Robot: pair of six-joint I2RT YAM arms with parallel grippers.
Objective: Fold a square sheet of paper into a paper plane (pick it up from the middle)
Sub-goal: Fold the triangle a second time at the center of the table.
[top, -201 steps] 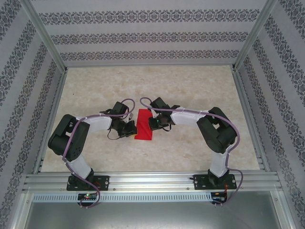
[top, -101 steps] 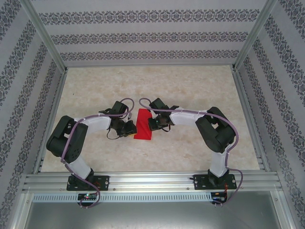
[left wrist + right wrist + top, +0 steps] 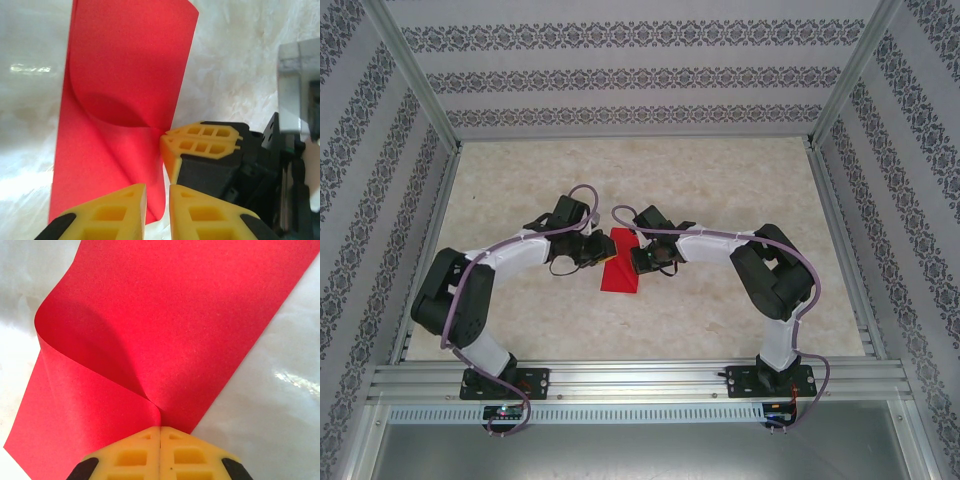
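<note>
Red and thin, doubled over into a narrow strip: the square sheet of paper [image 3: 621, 264], lying at the centre of the pale marbled surface [image 3: 720, 180]. Flanked at 9 o'clock by the left claw [image 3: 601, 254] and at 3 o'clock by the right claw [image 3: 638, 262]. Right claw clamped tight on the middle of one long edge, paper pinched between the yellow pads [image 3: 130, 455]. Left claw parted a little, the strip lying below it, seemingly not gripped. Upper layer bulging in a soft curve away from the pinch; rounded, unpressed bend along the far side rather than a sharp crease. Judged early in the job: first half-fold brought over but not flattened. Left to do, by the look of it: pressing that centre crease, turning the nose corners in, folding down the wings. A long way from the paper plane.
</note>
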